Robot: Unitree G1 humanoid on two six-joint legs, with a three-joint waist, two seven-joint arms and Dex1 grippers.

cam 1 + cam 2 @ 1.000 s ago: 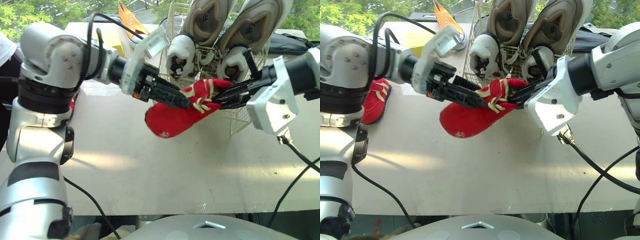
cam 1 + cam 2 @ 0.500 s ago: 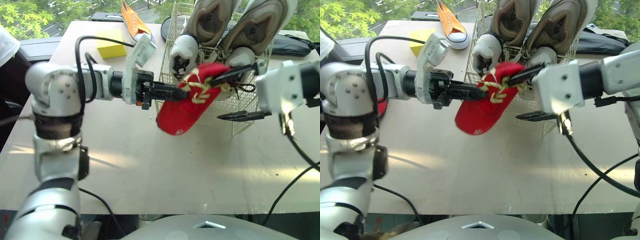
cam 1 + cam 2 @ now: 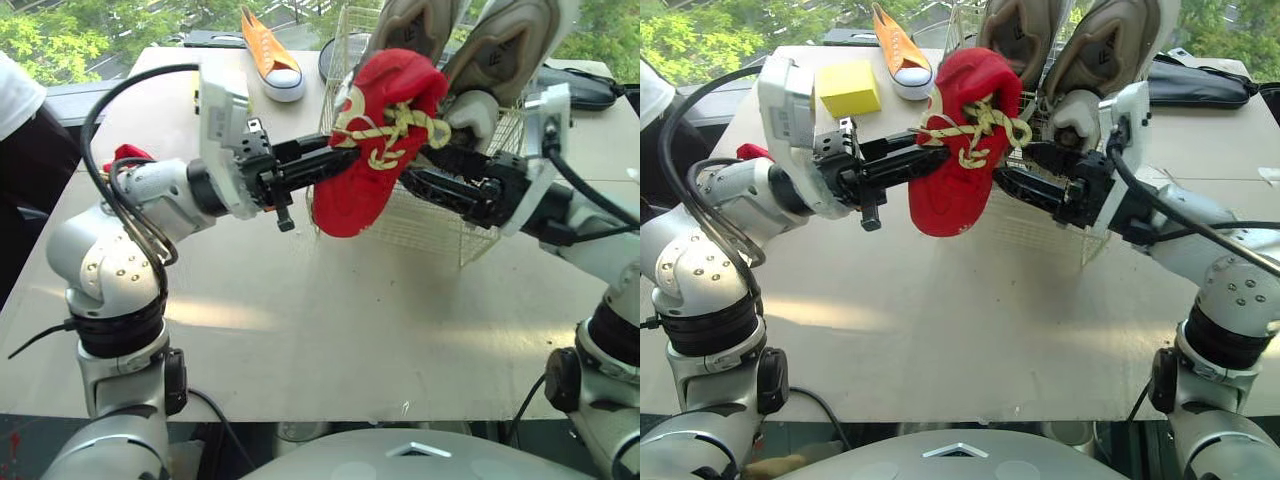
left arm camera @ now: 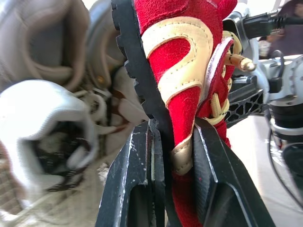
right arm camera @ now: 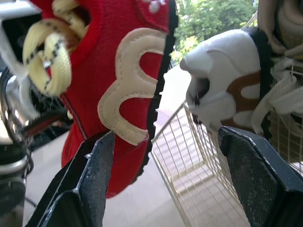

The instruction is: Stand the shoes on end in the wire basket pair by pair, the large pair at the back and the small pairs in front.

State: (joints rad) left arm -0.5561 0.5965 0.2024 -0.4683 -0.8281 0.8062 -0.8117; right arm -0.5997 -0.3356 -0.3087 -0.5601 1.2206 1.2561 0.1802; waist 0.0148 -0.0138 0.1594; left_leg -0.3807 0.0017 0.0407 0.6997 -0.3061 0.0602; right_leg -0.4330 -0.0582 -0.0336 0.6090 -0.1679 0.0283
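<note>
Pale table [image 3: 300,330] runs under both arms, with the wire basket [image 3: 430,225] at its far side and the large pair [image 3: 510,45] standing on end at the basket's back. An orange shoe [image 3: 265,55], a yellow block [image 3: 848,88] and a second red shoe [image 3: 750,152] lie on the table, away from the basket.

From the head views the red shoe [image 3: 375,130] hangs toe-down in the air at the basket's front. The left wrist view adds the grip itself: the left gripper [image 4: 175,156] pinches the shoe's upper by the cream trim. In the right wrist view the right gripper [image 5: 173,175] is spread wide, with one finger [image 5: 90,184] seemingly brushing the shoe's side, though real contact is hard to judge.

Half a second ago the shoe slanted lower, with a right finger at its opening. Now it hangs steeper and higher, against the large pair.
</note>
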